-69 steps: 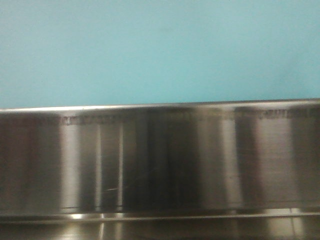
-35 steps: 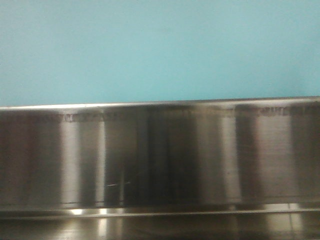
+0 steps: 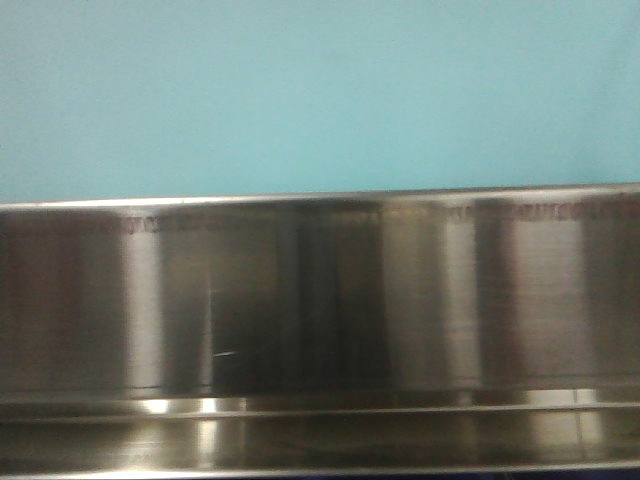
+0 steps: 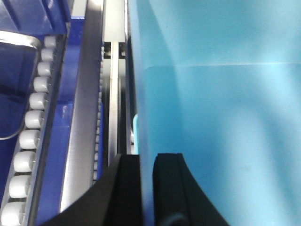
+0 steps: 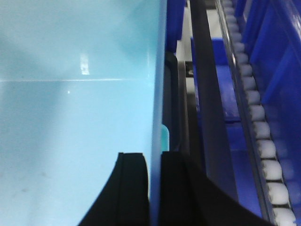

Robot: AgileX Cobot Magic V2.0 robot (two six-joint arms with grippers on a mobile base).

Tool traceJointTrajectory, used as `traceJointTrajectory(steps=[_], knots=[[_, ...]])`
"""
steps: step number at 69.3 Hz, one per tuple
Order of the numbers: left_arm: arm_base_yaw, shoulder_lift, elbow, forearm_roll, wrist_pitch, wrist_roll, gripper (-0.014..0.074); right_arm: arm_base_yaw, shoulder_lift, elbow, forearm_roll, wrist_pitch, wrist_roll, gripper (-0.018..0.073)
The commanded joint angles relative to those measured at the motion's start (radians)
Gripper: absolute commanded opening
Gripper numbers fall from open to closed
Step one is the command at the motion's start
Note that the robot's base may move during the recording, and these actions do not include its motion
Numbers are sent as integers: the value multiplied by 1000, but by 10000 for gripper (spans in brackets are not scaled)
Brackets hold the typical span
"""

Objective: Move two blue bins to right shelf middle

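Steel shelf rail point(image 3: 320, 310) runs beneath the light-blue bin point(image 3: 320, 100), roller tracks point(image 4: 35, 101) alongside.

The bin point(image 3: 320, 100) filled the front view above a metal rail point(image 3: 320, 310) running across from left to right; the left gripper point(image 4: 146, 188) straddled the bin's left wall, one finger on each side, with a row of rollers point(image 4: 29, 120) farther left; the right gripper point(image 5: 154, 188) straddled the right wall likewise, with more rollers point(image 5: 257, 113) farther right.
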Motion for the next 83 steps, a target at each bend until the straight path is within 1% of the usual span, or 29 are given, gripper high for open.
traceJointTrajectory(steps=[1, 18, 31, 41, 77, 83], knots=[[-16, -9, -1, -35, -65, 3, -111, 12, -11, 1, 24, -68, 4, -162], [-16, -9, -1, -43, -65, 13, -111, 12, -11, 1, 22, -68, 4, -162], [-16, -9, -1, -112, -65, 17, -111, 12, -14, 1, 33, -68, -2, -162], [-16, -23, 3, -114, -65, 17, -111, 12, -17, 1, 89, -68, -2, -162], [-16, -96, 146, -103, -65, 17, -111, 12, -92, 128, 88, -68, -2, -162], [-16, -96, 160, -80, -65, 17, -111, 12, -90, 128, 80, -68, -2, -162]])
